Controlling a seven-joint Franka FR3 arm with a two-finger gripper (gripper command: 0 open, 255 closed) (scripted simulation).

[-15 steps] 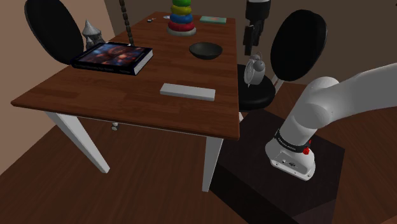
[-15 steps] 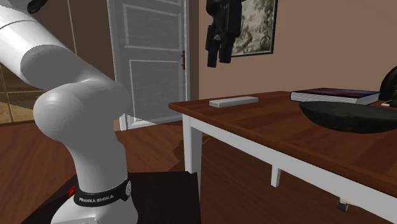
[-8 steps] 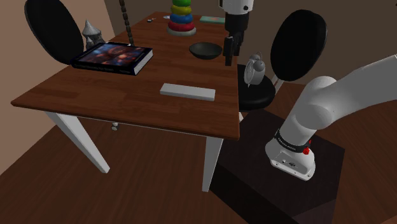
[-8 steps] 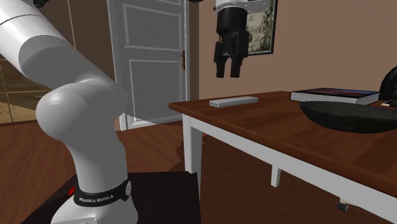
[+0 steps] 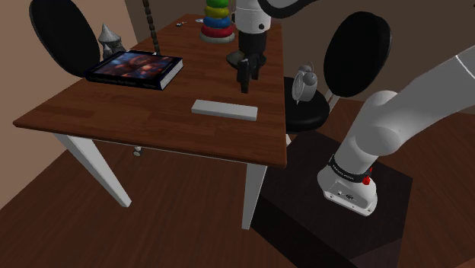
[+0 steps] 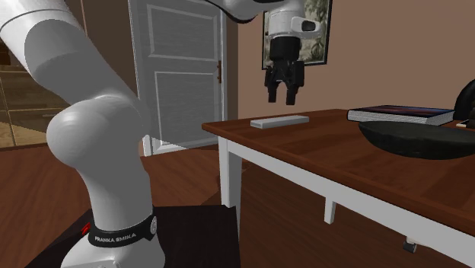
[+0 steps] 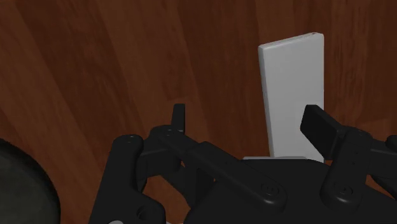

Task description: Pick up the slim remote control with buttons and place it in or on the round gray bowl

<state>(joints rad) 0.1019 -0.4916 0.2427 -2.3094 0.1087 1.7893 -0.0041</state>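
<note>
The remote is a plain pale grey slab lying flat near the table's front edge; it also shows as remote and remote. My gripper hangs open above the table, a little beyond the remote and in front of the dark round bowl, which it partly hides. Seen from the side, the gripper points down, clearly above the remote. Through the wrist camera the gripper has its fingers apart. The remote lies near the right finger, untouched, and the bowl's rim shows to one side.
On the wooden table lie a dark book and a ring-stacking toy; a small grey figure is beyond the table's left edge. Black chairs stand around it, one bearing an alarm clock. The stand sits at the lower right.
The arm has swung from over the chair on the shoulder view's right to above the table and come down toward the remote. The fingers stay apart.
</note>
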